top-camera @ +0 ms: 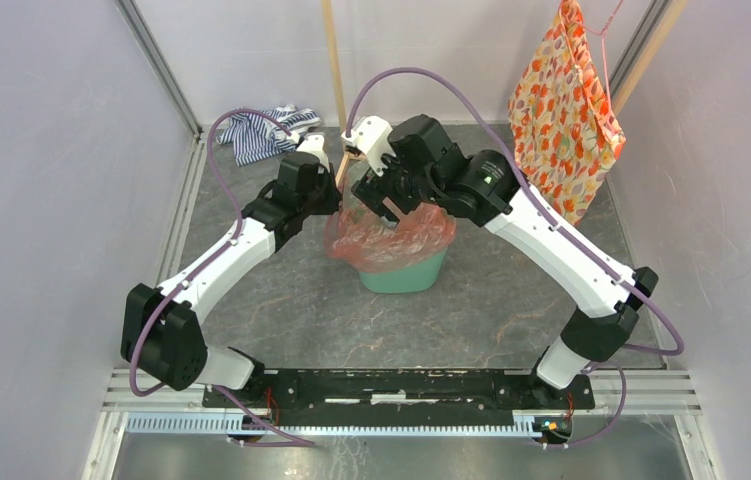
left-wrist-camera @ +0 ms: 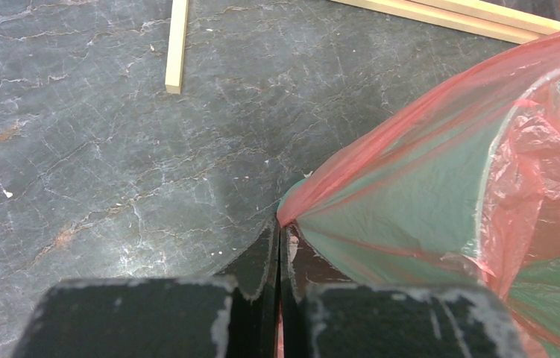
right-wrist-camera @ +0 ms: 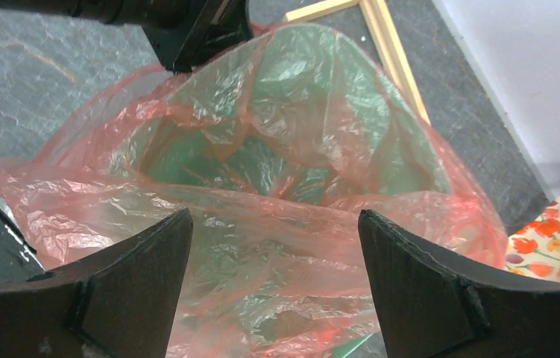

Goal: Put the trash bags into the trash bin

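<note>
The red-orange translucent trash bag [top-camera: 391,238] is draped over the mouth of the mint-green trash bin [top-camera: 403,275] at the table's middle. My left gripper [top-camera: 336,195] is at the bin's left rim, shut on a pinched edge of the bag [left-wrist-camera: 545,149], which is pulled taut from the fingertips [left-wrist-camera: 280,224] over the green wall. My right gripper [top-camera: 386,200] hovers above the bin's mouth. In its wrist view the right gripper [right-wrist-camera: 274,214] stands wide open with only crinkled bag [right-wrist-camera: 277,149] below it, and nothing is held. The bin's green inside [right-wrist-camera: 187,160] shows through the plastic.
A striped cloth [top-camera: 266,130] lies at the back left. An orange floral cloth [top-camera: 563,130] hangs at the back right. Wooden sticks [top-camera: 332,60] stand behind the bin, and one stick end [left-wrist-camera: 177,45] lies on the dark tabletop. Walls close in both sides.
</note>
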